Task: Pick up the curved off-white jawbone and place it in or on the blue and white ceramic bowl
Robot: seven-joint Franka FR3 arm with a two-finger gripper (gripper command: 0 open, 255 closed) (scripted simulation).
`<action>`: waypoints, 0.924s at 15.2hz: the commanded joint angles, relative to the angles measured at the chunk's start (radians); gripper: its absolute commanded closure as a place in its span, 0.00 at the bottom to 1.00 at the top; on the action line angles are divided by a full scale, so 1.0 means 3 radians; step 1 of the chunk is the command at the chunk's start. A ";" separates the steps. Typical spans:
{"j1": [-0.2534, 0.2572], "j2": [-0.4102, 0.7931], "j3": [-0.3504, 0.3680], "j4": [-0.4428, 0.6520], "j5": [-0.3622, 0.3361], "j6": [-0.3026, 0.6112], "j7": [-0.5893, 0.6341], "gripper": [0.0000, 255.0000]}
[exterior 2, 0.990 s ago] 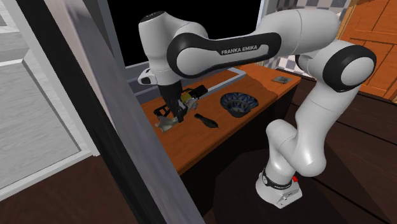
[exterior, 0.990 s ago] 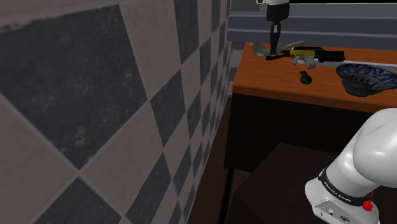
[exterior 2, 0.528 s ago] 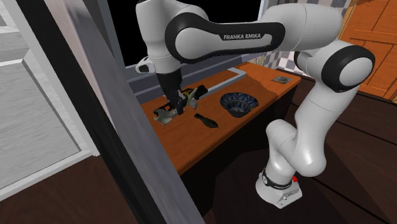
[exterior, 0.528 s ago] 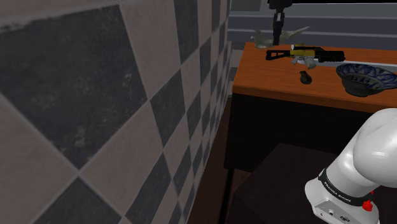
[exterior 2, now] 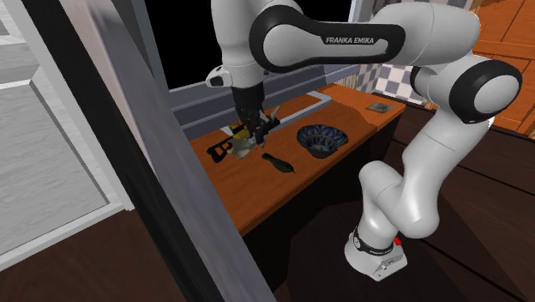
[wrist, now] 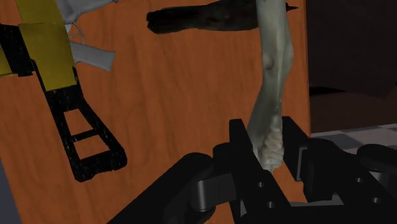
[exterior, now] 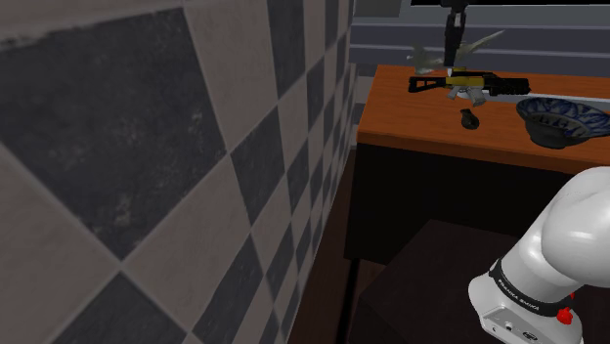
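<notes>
The all-black two-finger gripper (wrist: 264, 132) is closed on one end of a curved, pale off-white jawbone (wrist: 272, 70), with a finger pressed against each side of the bone. The bone is lifted clear of the orange-brown wooden tabletop (wrist: 178, 95).

Under the gripper lies a black toy rifle with a yellow middle section (wrist: 60, 76). Past the bone's free end a small dark elongated object (wrist: 203, 18) rests on the wood, and what it is cannot be made out. The blue and white patterned bowl (exterior: 562, 119) stands on the tabletop well apart from the gripper, with the dark object lying near the path between them.

In the shoulder view the bone sticks out on both sides of the gripper, above the rifle. The picture's top edge cuts off the gripper's upper part, and a grey and black checkered wall (exterior: 147, 147) takes up the shoulder view's left.

The second exterior view adds the white arm (exterior 2: 343, 39) arching over the tabletop. A small flat grey item (exterior 2: 377, 107) lies at the tabletop's far end, well apart from the gripper. A black area shows through the window behind. A dark slanted post (exterior 2: 137, 154) in the foreground hides the tabletop's near end. There the bone is hard to tell from the rifle below it.
</notes>
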 commanded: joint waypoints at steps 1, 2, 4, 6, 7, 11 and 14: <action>-0.0041 -0.0201 -0.0026 -0.0162 -0.0065 -0.0026 -0.0055 1.00; -0.0065 -0.0308 -0.0043 -0.0252 -0.0103 -0.0035 -0.0087 1.00; -0.0117 -0.0517 -0.0079 -0.0419 -0.0180 -0.0061 -0.0156 1.00; -0.0172 -0.0721 -0.0119 -0.0570 -0.0261 -0.0097 -0.0232 1.00; -0.0201 -0.0821 -0.0141 -0.0639 -0.0303 -0.0118 -0.0273 1.00; -0.0326 -0.1203 -0.0237 -0.0876 -0.0481 -0.0218 -0.0456 1.00; -0.0425 -0.1471 -0.0322 -0.1014 -0.0628 -0.0307 -0.0614 1.00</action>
